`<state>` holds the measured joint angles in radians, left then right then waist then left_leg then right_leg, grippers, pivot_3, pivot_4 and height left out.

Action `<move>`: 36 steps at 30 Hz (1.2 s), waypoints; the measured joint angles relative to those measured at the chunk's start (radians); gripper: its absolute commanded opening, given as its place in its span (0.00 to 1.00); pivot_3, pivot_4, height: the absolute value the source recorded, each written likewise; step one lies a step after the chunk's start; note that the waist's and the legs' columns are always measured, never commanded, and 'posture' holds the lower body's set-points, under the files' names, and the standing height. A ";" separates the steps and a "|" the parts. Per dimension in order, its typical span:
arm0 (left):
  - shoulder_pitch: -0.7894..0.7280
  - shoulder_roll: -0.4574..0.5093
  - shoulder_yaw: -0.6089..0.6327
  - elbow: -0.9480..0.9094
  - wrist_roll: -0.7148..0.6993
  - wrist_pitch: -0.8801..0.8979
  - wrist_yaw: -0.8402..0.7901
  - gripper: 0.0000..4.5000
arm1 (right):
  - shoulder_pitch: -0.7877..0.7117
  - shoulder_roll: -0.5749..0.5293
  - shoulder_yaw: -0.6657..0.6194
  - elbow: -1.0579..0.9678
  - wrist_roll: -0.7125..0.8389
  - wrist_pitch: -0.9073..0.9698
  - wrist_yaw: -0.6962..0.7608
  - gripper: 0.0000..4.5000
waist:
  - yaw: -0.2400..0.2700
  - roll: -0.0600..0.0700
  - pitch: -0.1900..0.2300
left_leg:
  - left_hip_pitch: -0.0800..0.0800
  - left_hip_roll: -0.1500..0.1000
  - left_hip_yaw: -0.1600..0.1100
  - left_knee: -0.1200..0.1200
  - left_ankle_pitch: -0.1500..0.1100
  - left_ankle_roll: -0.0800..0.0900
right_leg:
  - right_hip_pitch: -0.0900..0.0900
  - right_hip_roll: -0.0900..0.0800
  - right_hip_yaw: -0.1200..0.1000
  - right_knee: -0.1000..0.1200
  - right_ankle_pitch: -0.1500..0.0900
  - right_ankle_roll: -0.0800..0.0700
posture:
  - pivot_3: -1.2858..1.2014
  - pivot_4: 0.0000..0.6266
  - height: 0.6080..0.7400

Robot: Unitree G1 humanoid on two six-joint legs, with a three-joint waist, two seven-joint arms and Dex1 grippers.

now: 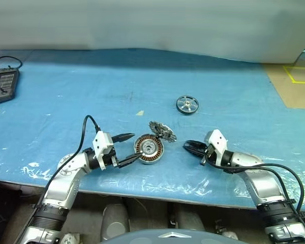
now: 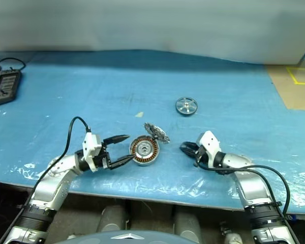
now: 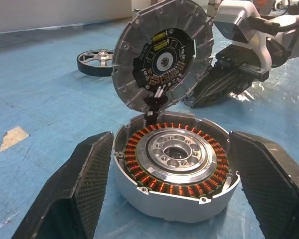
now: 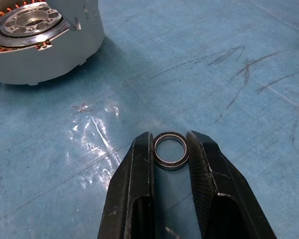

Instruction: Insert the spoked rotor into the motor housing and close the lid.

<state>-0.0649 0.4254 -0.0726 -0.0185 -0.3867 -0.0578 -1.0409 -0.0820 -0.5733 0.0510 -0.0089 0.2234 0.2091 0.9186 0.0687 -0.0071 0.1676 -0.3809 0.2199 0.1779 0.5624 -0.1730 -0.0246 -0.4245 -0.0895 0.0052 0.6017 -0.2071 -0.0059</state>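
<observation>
The round metal motor housing with copper-coloured windings around a silver centre hub (image 3: pixel 175 164) is sitting flat on the blue plastic-covered table (image 1: pixel 81 96), near its front edge and between the two arms. Its open face is pointing straight up, so its axis is standing vertical. Its grey ribbed round lid with a black circuit disc inside (image 3: pixel 162 55) is standing tilted up from the far rim of the housing, joined there by a short dark link, with its inner face turning toward the left arm.

The left gripper (image 1: pixel 128 148) is lying level just beside the housing, and its two black fingers (image 3: pixel 74 189) are standing wide apart on either side of the housing without clearly touching it.

The right gripper (image 4: pixel 170 149) is angling down toward the table, a little apart from the housing on the robot's right. Its fingers are pinching a small dark-edged metal ring (image 4: pixel 170 150) between their tips; the ring is lying flat, with its hole facing up.

The shiny silver spoked wheel with a dark rim (image 1: pixel 187 104) is resting flat on the table, farther back and well apart from the housing. A dark handheld controller with a cable (image 1: pixel 3 85) is lying at the table's far left edge.
</observation>
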 measured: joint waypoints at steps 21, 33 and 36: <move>-0.001 0.015 0.005 0.059 0.010 -0.062 -0.050 0.87 | -0.220 -0.022 0.210 -0.313 0.120 0.233 0.179 0.12 | 0.001 0.001 0.000 | 0.000 0.001 0.000 0.001 0.000 0.000 | -0.002 0.000 0.000 0.003 0.000 -0.002 | 0.52 0.24 1.00; 0.020 0.019 0.008 0.063 0.015 -0.069 -0.038 0.87 | -0.293 0.068 0.233 -0.058 0.069 0.136 0.149 0.12 | -0.001 0.001 0.000 | 0.000 0.001 0.000 0.001 0.000 -0.001 | -0.002 0.000 0.000 0.004 -0.001 -0.002 | 0.52 0.24 1.00; 0.024 0.020 0.008 0.055 0.015 -0.068 -0.029 0.87 | -0.298 0.089 0.234 -0.015 0.051 0.100 0.148 0.12 | -0.001 0.001 0.000 | -0.001 0.001 0.000 0.001 0.000 -0.001 | -0.002 0.000 0.000 0.004 -0.001 -0.002 | 0.52 0.24 1.00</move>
<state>-0.0412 0.4455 -0.0643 0.0361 -0.3715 -0.1257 -1.0695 -0.3796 -0.4843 0.2853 -0.0242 0.2745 0.3088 1.0663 0.0679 -0.0063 0.1681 -0.3817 0.2206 0.1779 0.5636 -0.1731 -0.0253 -0.4262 -0.0893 0.0049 0.6056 -0.2078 -0.0083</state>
